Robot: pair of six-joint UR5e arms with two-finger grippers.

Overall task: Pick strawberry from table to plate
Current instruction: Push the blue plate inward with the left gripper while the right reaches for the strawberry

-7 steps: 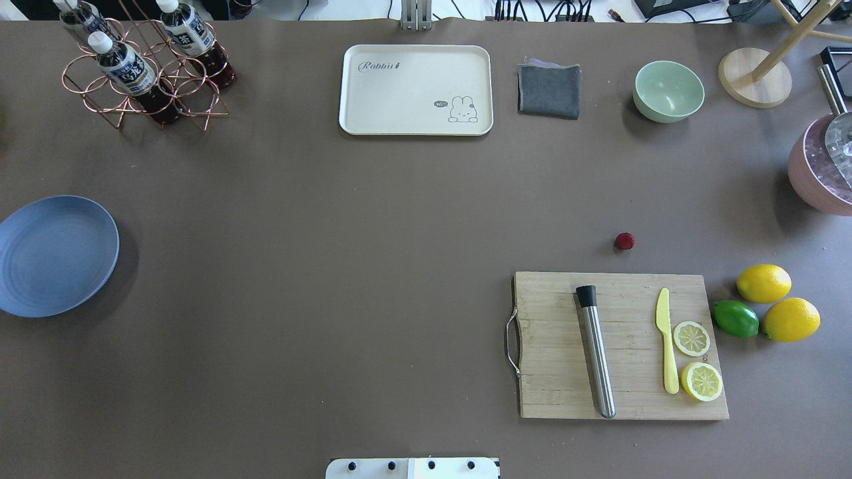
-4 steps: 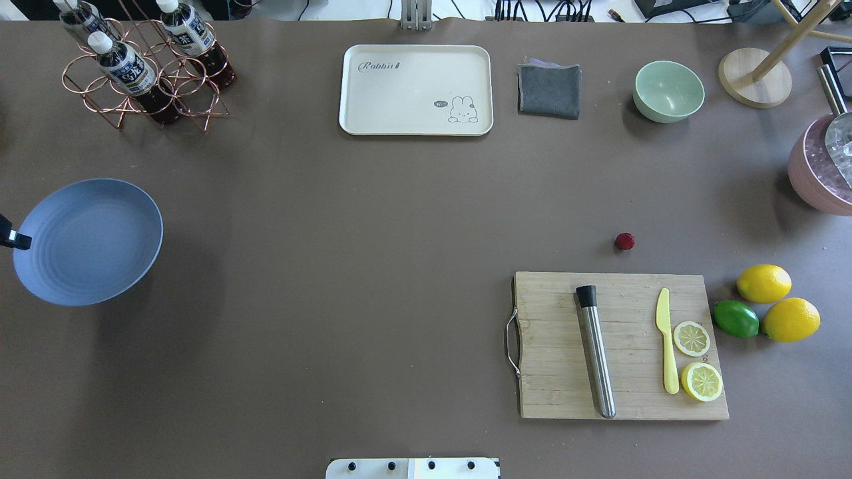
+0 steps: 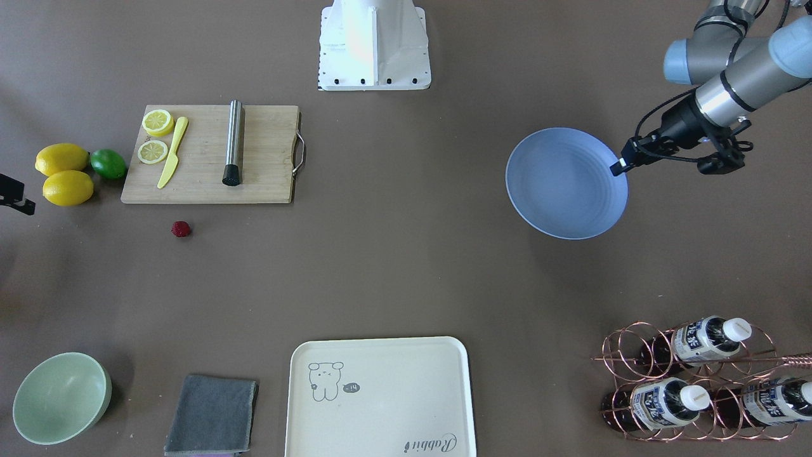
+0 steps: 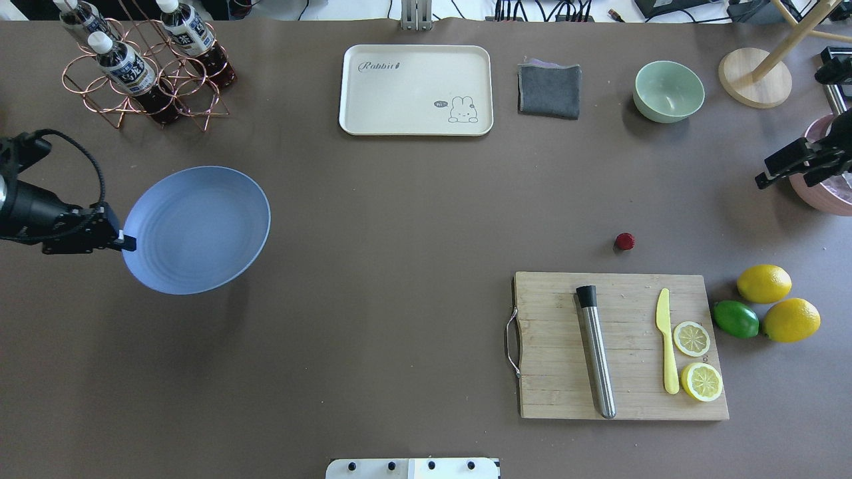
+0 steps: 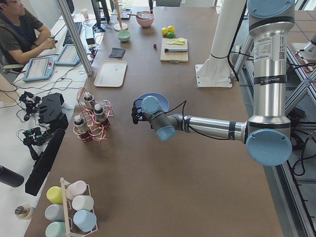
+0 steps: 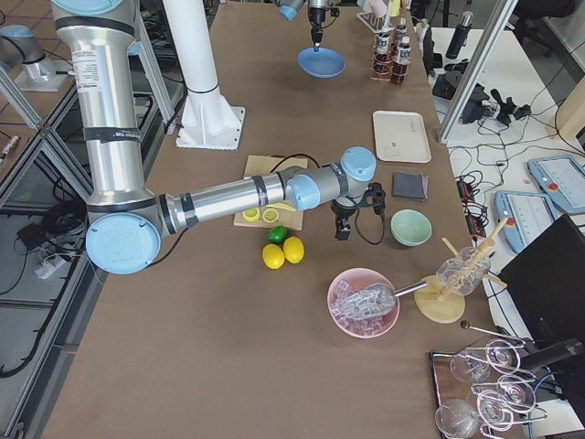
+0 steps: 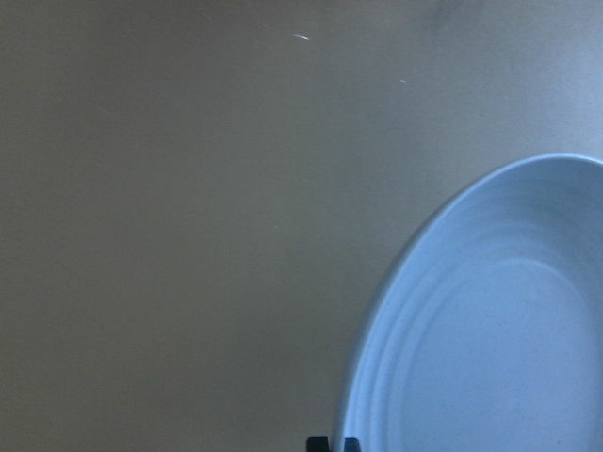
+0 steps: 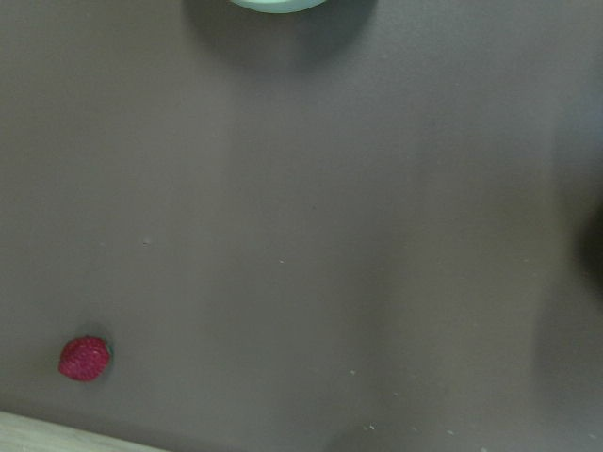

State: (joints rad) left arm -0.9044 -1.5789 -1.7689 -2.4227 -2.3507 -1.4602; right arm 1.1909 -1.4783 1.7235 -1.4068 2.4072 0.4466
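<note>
Meanwhile, over the brown table (image 4: 399,219), well apart from cutting board (image 4: 552,346) and cream tray (image 4: 416,90) (lettered "Rabbit"), my left gripper (image 4: 126,241) pinches the blue plate (image 4: 200,229) by its rim; my right gripper (image 4: 772,171) is open and empty; the strawberry (image 4: 624,241) lies on the table beside the board.

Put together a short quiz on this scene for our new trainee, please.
1. True or false: the strawberry lies on the cutting board.
2. What does the left gripper hold by the rim? A) the cream tray B) the plate C) the green bowl
3. How many whole lemons lie beside the lime?
Key: 1. False; it lies on the table, apart from the board. 2. B. 3. Two.
</note>
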